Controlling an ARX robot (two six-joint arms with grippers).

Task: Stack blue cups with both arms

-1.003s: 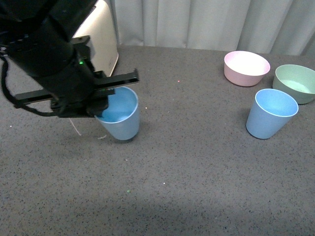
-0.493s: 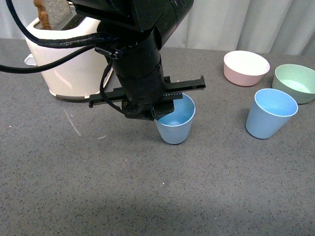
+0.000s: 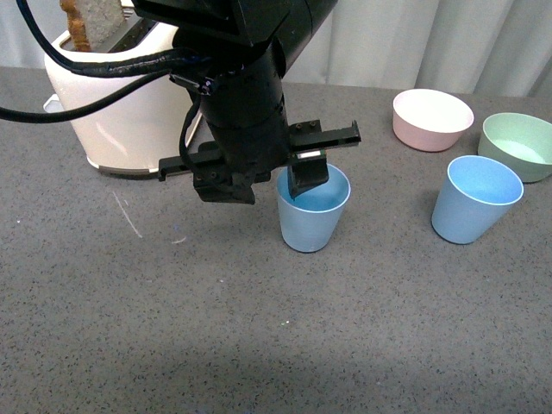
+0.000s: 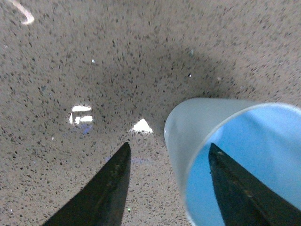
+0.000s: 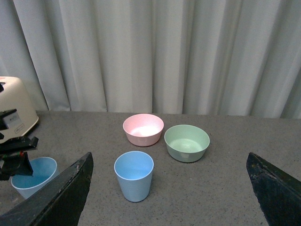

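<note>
Claws, two. The left claw point(image 3: 267, 183) hangs open over the centre cup point(image 3: 313, 214), one finger point(image 4: 235, 188) inside the rim and the other finger point(image 4: 101, 190) outside on the cup's left, clear of the wall; it grips nothing. The right claw point(image 5: 169, 155) is spread wide and empty, raised at the near right. Count of blue cups: two, both upright on the counter point(image 3: 259, 345). The centre cup stands mid-counter; the right cup point(image 3: 476, 200) stands well apart from it, near the right edge. Bowls, two: pink bowl point(image 3: 432, 119) at far right, green bowl point(image 3: 517, 145) beside it at the right edge, with the right cup just nearer than the green one and apart from it in the right wrist view. Toaster point(image 3: 121, 112), one, far left, partly behind the left arm point(image 3: 246, 78). Curtain point(image 5: 155, 52), one, along the far edge. Bare counter lies between the two cups and across the whole near strip.
</note>
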